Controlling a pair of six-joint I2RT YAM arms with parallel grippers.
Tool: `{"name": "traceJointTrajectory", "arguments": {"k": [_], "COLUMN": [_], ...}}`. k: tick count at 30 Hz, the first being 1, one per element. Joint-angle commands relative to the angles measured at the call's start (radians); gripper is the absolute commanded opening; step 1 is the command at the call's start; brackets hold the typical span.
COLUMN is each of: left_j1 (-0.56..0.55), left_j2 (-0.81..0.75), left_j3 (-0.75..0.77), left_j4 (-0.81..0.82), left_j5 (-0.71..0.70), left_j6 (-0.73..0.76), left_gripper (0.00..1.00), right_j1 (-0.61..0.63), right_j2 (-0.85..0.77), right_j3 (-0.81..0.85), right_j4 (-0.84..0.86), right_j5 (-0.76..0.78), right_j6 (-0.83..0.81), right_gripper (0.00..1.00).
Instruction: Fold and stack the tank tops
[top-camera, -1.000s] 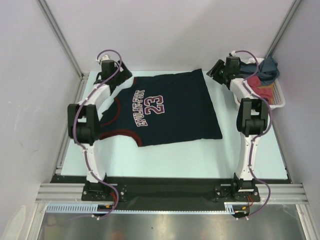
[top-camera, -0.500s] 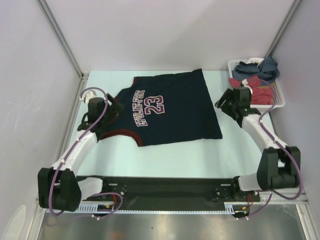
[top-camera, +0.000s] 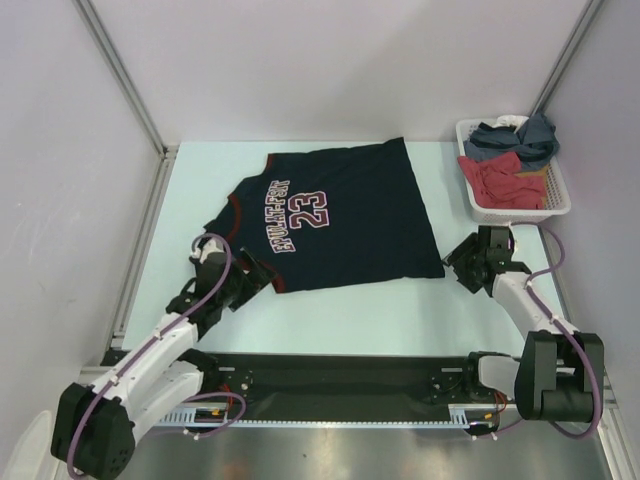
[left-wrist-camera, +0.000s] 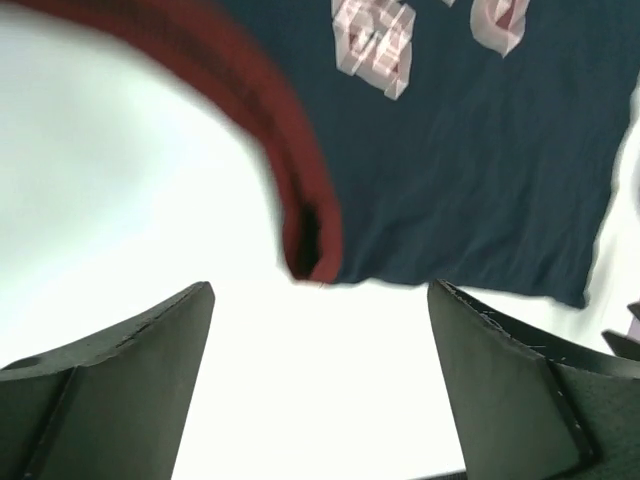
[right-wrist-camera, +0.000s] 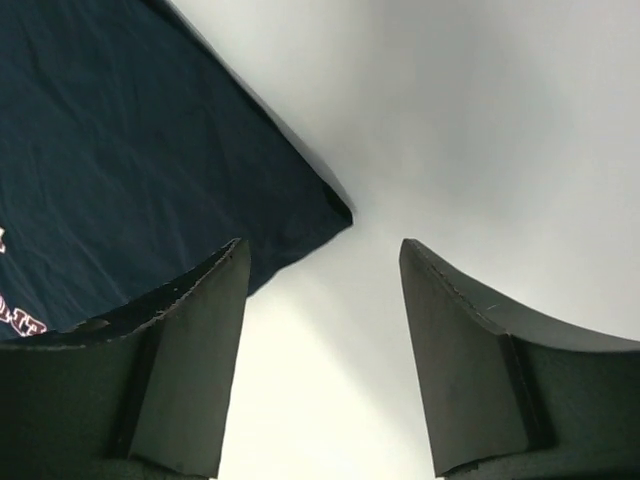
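Note:
A dark navy tank top with reddish trim and a white "23" print lies flat in the middle of the table. My left gripper is open and empty, low at the top's near left corner. In the left wrist view the red-trimmed armhole corner lies just ahead of the open jaws. My right gripper is open and empty beside the near right corner. In the right wrist view that corner lies just ahead of the jaws. A slate-blue cloth lies in the basket.
A white basket stands at the back right, holding a red garment, the slate-blue cloth and a bit of white cloth. Grey walls close the left, back and right sides. A black rail runs along the table's near edge.
Both arms have swung back from the far side of the table toward me. The left gripper now sits at the top's near left corner, the right at its near right corner.

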Motion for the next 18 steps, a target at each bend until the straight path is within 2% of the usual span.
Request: {"name": "traceJointTrajectory", "arguments": {"k": [1, 8, 9, 11, 15, 17, 18], "left_j1": [-0.05, -0.091, -0.097, -0.102, -0.114, -0.121, -0.127], "left_j2": [0.022, 0.098, 0.101, 0.112, 0.136, 0.167, 0.177], "left_j3": [-0.052, -0.078, -0.075, -0.068, -0.059, -0.042, -0.036], "left_j4": [0.034, 0.111, 0.111, 0.11, 0.119, 0.118, 0.114], "left_j5": [0.016, -0.007, -0.016, -0.034, -0.056, -0.068, -0.071], "left_j6": [-0.117, -0.17, -0.172, -0.183, -0.219, -0.233, -0.235], "left_gripper": [0.92, 0.9, 0.9, 0.9, 0.86, 0.86, 0.86], "right_j1": [0.01, 0.033, 0.039, 0.05, 0.108, 0.113, 0.113], "right_j2": [0.015, 0.117, 0.126, 0.158, 0.226, 0.244, 0.244], "right_j3": [-0.029, -0.032, -0.03, -0.026, -0.007, -0.004, -0.009], "right_j4": [0.063, 0.126, 0.13, 0.149, 0.158, 0.152, 0.152], "right_j5": [-0.036, -0.053, -0.048, -0.027, 0.027, 0.042, 0.064], "right_j6": [0.065, 0.12, 0.141, 0.154, 0.183, 0.192, 0.195], "right_gripper": [0.66, 0.63, 0.62, 0.55, 0.55, 0.42, 0.31]}}
